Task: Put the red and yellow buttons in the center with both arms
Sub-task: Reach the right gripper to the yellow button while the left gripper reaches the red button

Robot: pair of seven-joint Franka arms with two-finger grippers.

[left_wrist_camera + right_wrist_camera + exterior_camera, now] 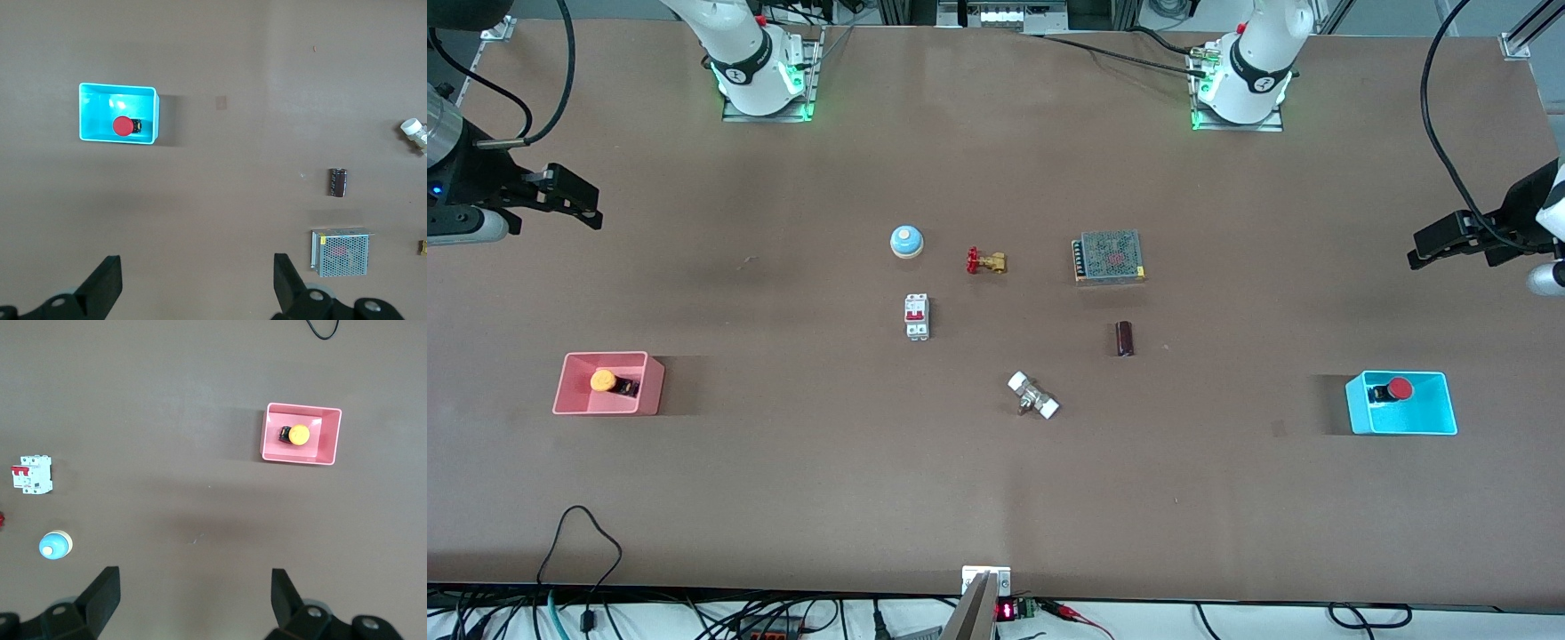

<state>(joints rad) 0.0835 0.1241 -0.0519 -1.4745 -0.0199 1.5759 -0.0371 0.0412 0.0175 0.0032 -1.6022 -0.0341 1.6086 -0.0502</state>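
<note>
Above the table's ends, left gripper (193,283) and right gripper (193,600) hang, jaws apart, empty.

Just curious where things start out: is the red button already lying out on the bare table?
No, the red button lies inside the cyan bin toward the left arm's end of the table.

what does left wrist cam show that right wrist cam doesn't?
Left wrist only: the red button in the cyan bin, a dark cylinder, a mesh-topped power supply, a white-capped fitting at the frame edge, and the open left claw.

Right wrist only: the yellow button in the pink bin, a circuit breaker, the blue bell, and the open right claw.

Shared: the brown tabletop and parts of the red-and-brass valve.
</note>
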